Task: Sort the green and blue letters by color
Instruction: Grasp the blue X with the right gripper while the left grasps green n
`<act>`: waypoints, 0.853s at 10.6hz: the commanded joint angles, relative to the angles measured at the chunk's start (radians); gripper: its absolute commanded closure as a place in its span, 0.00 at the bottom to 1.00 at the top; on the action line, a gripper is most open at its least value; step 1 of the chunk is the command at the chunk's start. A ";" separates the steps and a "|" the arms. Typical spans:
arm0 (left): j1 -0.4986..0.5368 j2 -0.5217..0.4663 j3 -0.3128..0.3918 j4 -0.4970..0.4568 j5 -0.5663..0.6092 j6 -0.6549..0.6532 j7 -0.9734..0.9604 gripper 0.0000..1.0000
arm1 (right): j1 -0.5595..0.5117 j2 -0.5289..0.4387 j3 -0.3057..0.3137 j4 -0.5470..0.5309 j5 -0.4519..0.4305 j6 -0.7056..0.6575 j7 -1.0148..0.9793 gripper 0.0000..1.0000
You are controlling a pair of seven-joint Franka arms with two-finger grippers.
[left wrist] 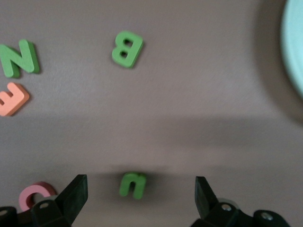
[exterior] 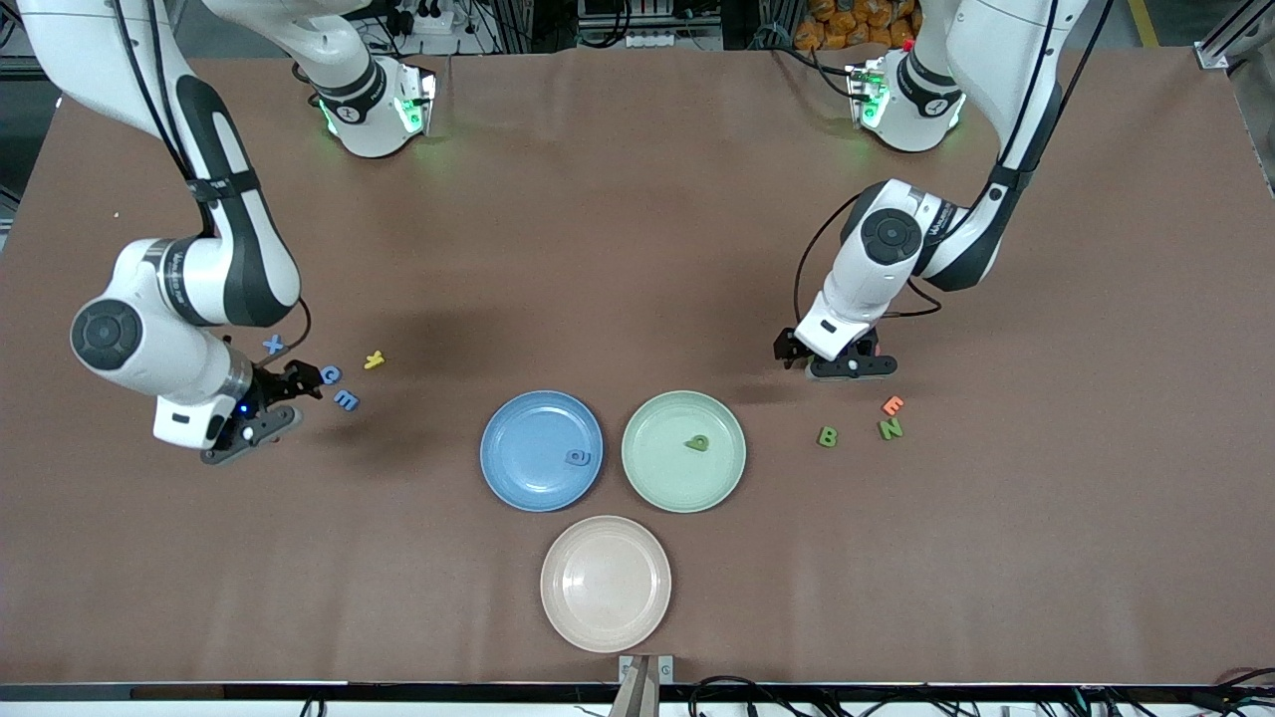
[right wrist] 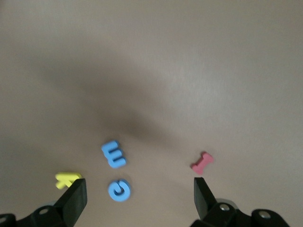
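Lying on the brown table are small chunky toy letters in blue and green. Blue items: an X, a C and an E are sitting close together toward the right arm's end, the X farthest from the front camera and the E nearest; a blue a is resting in the blue plate. Green items: a B and an N are lying toward the left arm's end; a green u is showing between the left fingers in the left wrist view; a green a is sitting in the green plate. Other letters: a yellow one near the C, a dark red one, an orange E just beside the N, a pink one. A cream plate is lying nearest the front camera. Legible writing is limited to the letter shapes themselves. The right gripper is hanging low over the table just beside the C and E, fingers spread wide and holding nothing. The left gripper is hovering over the green u, fingers likewise standing fully apart and gripping nothing.
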 commanded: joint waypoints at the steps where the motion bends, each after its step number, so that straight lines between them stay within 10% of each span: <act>1: 0.016 0.025 -0.004 -0.015 0.018 0.018 0.070 0.00 | -0.103 -0.108 0.017 -0.260 -0.013 0.204 -0.182 0.00; 9: 0.039 0.135 -0.010 0.122 0.005 -0.103 0.182 0.00 | -0.262 -0.105 0.017 -0.417 -0.013 0.367 -0.414 0.00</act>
